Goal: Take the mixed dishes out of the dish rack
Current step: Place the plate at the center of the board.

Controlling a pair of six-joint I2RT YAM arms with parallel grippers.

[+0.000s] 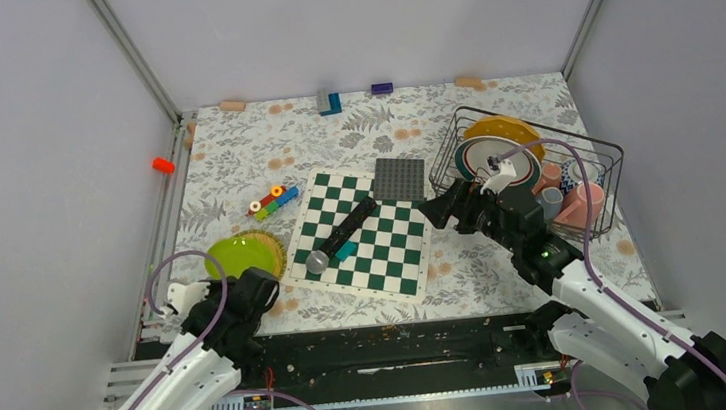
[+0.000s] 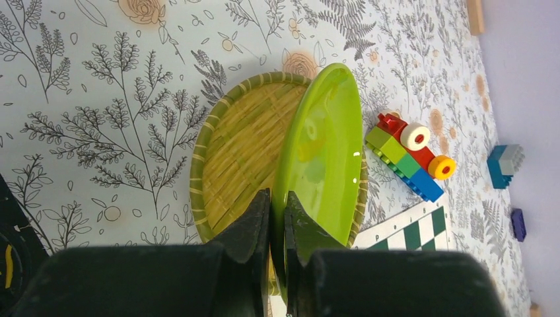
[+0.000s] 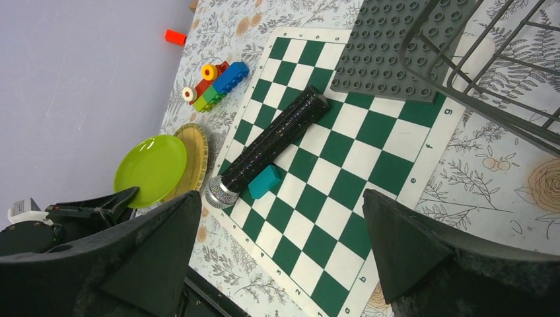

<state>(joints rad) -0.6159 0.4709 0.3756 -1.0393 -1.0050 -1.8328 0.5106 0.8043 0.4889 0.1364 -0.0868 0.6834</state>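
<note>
hovering wide open and empty over the chessboard (image 1: 394,254), the right end effector (image 3: 279,198) faces away from its work: its wrist view looks left across the tabletop, w/ only a corner of the dish rack (image 1: 573,134) showing at the upper right edge. seen from above, the rack sits just beside and behind that end effector, on the right half of the tabletop. inside it, a yellow-orange plate (image 1: 508,131) and a large white plate with a dark rim appear to stand on edge at the far-left end. pink and grey mugs (image 1: 578,206) crowd the near-right corner.

the right arm is by far the nearer to the rack; the left is well apart from it, across the chessboard. the left end effector (image 2: 277,197) is pinched tight on the near rim of a green plate (image 2: 323,152), which tilts over a round bamboo mat (image 2: 238,152) at the left edge, prob. a dish already out of the rack.

judgement: next pick falls to the right arm, which must swing its fingers back rightward and over the rack wall. approach from above looks best, since the plates' rims point up.
</note>
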